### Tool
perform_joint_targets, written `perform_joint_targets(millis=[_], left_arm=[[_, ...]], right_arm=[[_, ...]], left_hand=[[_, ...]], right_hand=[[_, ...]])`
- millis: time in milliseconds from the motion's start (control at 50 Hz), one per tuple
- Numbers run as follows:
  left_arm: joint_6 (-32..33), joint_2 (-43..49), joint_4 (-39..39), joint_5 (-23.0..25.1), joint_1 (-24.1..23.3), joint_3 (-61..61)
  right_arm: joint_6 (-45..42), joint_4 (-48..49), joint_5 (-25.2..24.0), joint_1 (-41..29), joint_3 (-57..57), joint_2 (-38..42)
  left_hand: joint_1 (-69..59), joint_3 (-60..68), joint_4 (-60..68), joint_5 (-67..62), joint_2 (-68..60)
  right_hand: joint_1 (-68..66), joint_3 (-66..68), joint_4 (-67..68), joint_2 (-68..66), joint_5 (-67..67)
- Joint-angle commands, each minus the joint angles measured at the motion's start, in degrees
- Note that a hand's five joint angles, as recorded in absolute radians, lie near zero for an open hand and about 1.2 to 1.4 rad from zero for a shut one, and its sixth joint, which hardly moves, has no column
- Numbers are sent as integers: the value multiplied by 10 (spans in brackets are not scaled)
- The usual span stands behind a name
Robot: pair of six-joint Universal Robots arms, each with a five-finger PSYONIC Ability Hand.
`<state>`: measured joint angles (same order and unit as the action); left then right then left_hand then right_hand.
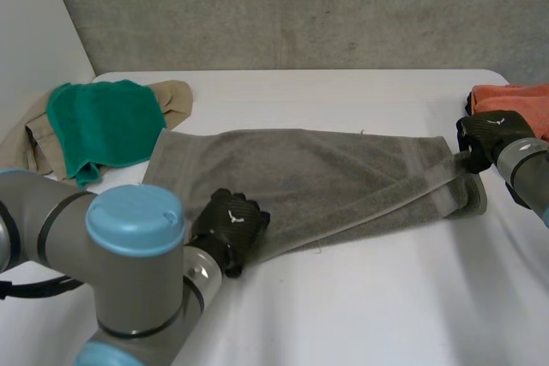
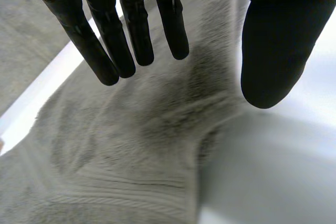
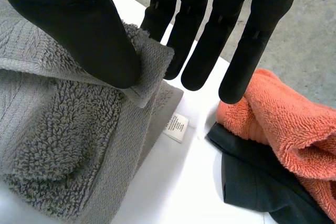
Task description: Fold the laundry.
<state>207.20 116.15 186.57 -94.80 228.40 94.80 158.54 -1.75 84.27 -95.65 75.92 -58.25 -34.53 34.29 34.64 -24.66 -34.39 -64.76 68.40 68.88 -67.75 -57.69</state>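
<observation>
Pinching only a corner of the grey terry towel (image 1: 309,177), the right hand (image 1: 485,139) may slip; the left hand (image 1: 230,225), straight-fingered, holds nothing.

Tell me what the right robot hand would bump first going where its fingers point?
Probably the grey towel, lying below and ahead of the right robot hand's fingertips; depth is unclear, so the white table might come first.

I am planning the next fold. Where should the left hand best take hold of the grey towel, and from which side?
Probably the near long edge of the grey towel, at its left end, coming from the table side: the left hand is open there, thumb off the cloth. The right hand pinches the other end.
</observation>
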Motion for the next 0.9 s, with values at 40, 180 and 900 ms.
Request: perform_joint_targets(millis=[40, 180, 900], left_arm=[[54, 41, 41, -13, 56, -23], [78, 36, 46, -2, 92, -18], [304, -147, -276, 107, 205, 84]], right_arm=[[3, 2, 1, 6, -1, -5], [13, 14, 3, 20, 2, -20], [-430, -266, -16, 78, 127, -165]], left_hand=[[-130, 133, 129, -129, -132], [-134, 136, 133, -132, -135], [-455, 457, 454, -453, -456]], right_hand=[[-152, 116, 111, -123, -123], [-152, 116, 111, -123, -123], [-152, 116, 111, -123, -123]])
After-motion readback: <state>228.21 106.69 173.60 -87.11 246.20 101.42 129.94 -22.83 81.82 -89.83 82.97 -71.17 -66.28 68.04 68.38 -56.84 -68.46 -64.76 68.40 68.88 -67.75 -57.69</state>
